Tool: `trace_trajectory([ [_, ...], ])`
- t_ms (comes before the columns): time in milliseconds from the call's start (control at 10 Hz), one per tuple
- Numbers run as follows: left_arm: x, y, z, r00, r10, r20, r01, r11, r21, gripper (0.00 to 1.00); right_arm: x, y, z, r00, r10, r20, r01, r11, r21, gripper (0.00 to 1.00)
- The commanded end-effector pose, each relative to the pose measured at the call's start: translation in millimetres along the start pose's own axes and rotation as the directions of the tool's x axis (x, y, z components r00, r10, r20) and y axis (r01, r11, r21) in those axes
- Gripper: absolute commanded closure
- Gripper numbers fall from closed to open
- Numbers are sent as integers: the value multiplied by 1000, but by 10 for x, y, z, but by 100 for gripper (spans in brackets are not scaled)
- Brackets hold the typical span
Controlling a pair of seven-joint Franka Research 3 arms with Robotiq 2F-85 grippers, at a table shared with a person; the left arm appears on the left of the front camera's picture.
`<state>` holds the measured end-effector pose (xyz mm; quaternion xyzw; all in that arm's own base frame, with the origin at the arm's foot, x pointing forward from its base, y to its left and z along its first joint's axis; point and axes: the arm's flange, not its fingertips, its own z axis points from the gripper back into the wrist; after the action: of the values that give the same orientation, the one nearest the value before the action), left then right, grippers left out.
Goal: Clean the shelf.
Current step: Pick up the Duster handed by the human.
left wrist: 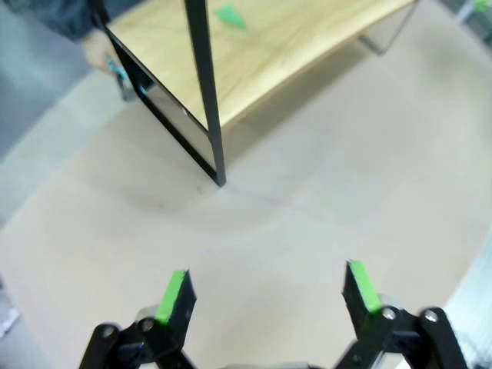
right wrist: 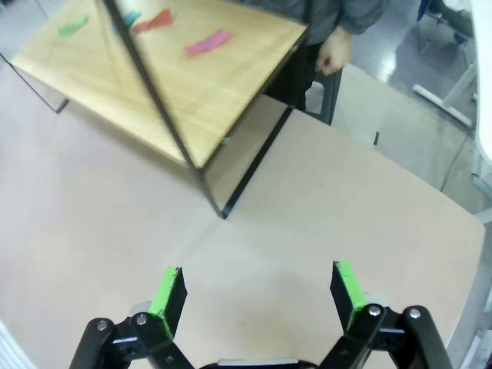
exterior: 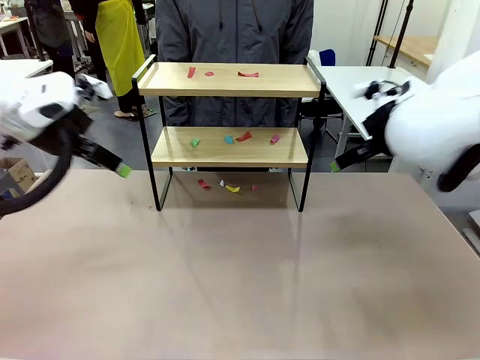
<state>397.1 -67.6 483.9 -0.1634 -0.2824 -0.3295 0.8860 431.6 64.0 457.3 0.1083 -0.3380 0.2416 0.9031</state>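
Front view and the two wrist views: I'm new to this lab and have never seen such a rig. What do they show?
A two-armed robot works at a table. The front view looks across it at a person standing behind a small two-tier shelf. The other pictures come from cameras on each wrist, looking along the left gripper and right gripper; both are open and hold nothing. Small coloured scraps lie on both boards and on the table underneath.
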Motion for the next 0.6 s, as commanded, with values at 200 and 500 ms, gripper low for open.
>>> trace_trajectory([
  [200,-293,850,270,979,-200,43,205,959,-195,0,-388,-977,243,985,47,165,-79,978,195,0],
  [500,-444,1042,244,921,-361,148,388,889,-243,0,-552,-1309,58,958,93,272,-172,943,285,0],
])
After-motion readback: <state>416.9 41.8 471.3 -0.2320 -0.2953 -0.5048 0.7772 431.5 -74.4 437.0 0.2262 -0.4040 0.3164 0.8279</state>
